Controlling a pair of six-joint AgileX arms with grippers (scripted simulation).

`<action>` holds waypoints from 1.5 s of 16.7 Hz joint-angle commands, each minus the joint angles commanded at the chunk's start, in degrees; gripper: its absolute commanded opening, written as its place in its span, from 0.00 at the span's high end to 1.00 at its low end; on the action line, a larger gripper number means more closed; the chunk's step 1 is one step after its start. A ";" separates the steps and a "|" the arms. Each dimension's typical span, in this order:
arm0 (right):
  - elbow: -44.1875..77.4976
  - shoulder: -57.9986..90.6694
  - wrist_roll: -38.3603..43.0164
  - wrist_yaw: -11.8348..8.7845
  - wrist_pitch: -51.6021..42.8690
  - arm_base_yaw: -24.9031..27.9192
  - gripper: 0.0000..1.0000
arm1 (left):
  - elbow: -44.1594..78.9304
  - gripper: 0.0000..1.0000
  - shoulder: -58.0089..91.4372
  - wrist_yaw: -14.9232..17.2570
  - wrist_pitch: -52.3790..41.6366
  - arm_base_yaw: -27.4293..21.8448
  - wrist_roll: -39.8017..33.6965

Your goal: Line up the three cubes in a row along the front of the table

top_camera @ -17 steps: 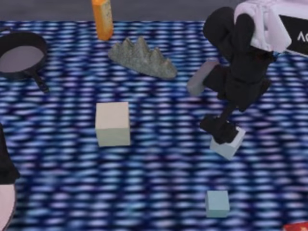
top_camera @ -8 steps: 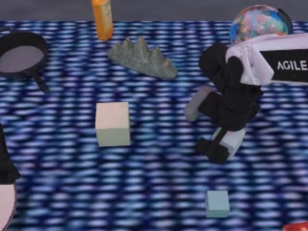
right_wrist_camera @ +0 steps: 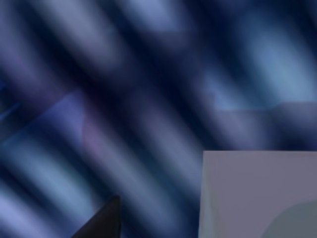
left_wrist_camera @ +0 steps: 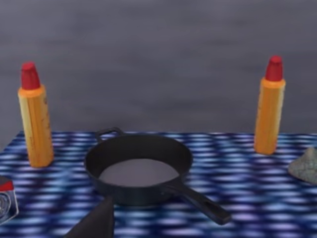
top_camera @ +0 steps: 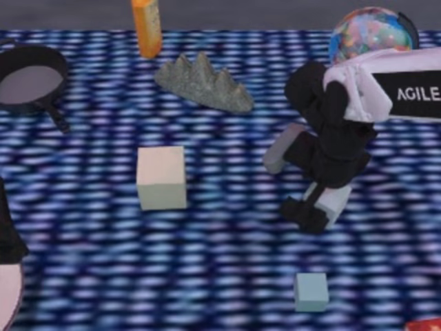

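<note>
The medium grey-lavender cube stands right of centre, partly under my right arm. My right gripper is down at it and open; one dark finger shows at the cube's left-front side. In the right wrist view that finger stands apart from the cube's face, with table between them; the other finger is hidden. The large cream-pink cube sits left of centre. The small teal-grey cube lies near the front, right of centre. My left arm is parked at the left edge, one finger showing.
A jagged grey rock lies at the back middle, an orange bottle behind it. A black pan sits back left. A multicoloured ball is back right behind my right arm. Something red is at the front right corner.
Since a second ago my right arm has swung down and forward, its gripper moving from over the grey-lavender cube to its left-front side, uncovering the ball. Nothing moved in the last half second.
</note>
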 joint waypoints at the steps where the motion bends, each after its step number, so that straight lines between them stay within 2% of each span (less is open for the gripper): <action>1: 0.00 0.00 0.00 0.00 0.00 0.00 0.45 | 0.00 0.00 0.00 0.00 0.00 0.00 0.00; 8: 0.00 0.00 0.00 0.00 0.00 0.00 0.98 | 0.00 0.00 0.00 0.00 0.00 0.00 0.00; 16: 0.00 0.00 0.00 0.00 0.00 0.00 1.00 | 0.00 0.00 0.00 0.00 0.00 0.00 0.00; 18: 0.52 -1.57 0.37 -0.55 -0.95 0.18 1.00 | 0.00 0.00 0.00 0.00 0.00 0.00 0.00; 25: 7.88 -6.07 0.23 -0.58 -13.27 0.63 1.00 | 0.00 0.00 0.00 0.00 0.00 0.00 0.00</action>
